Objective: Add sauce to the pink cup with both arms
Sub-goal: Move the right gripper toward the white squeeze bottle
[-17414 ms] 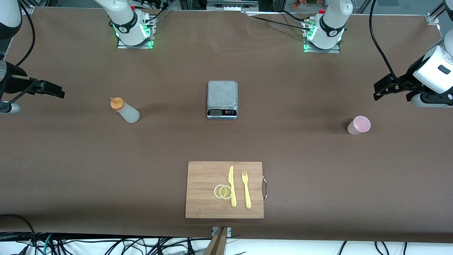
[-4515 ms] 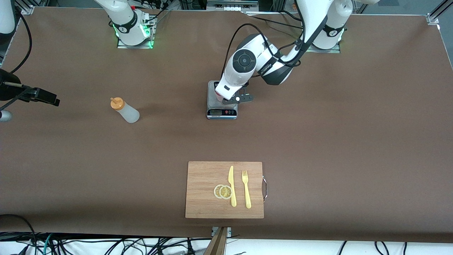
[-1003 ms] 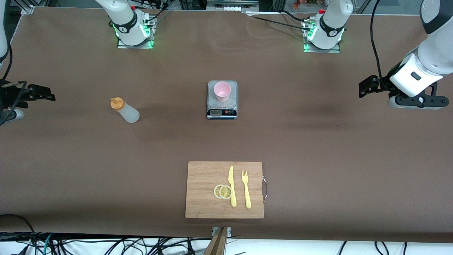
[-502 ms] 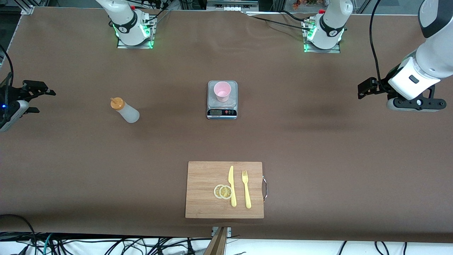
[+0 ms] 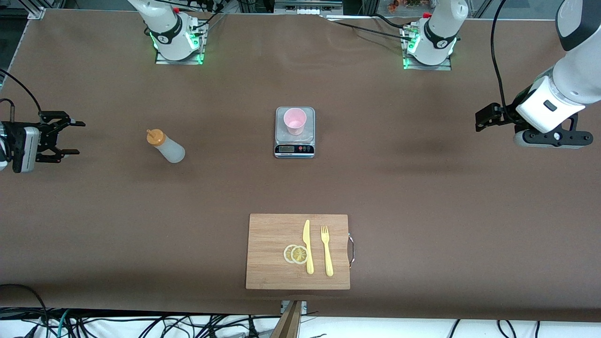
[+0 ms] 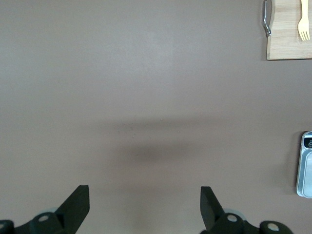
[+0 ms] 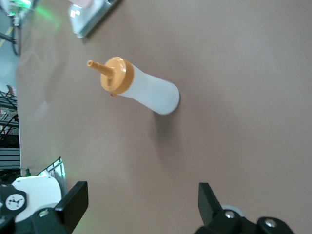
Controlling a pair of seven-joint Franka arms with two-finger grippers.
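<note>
pink cup [image 5: 295,120] is sitting empty on the scale [image 5: 294,133], whitish orange-capped sauce [image 5: 166,146] standing untouched, both grippers' fingers spread: left gripper [image 5: 481,121], right gripper [image 5: 70,137]

Open table on both flanks

Nothing stood between the right gripper [image 5: 70,137] and the bottle [image 5: 165,146]; bare cloth [image 5: 422,188] separated the left gripper [image 5: 483,120] from the cup [image 5: 295,120] on the scale [image 5: 294,133].

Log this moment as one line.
pink cup on scale | sauce untouched | right gripper open, facing sauce | left gripper open, waiting
</note>
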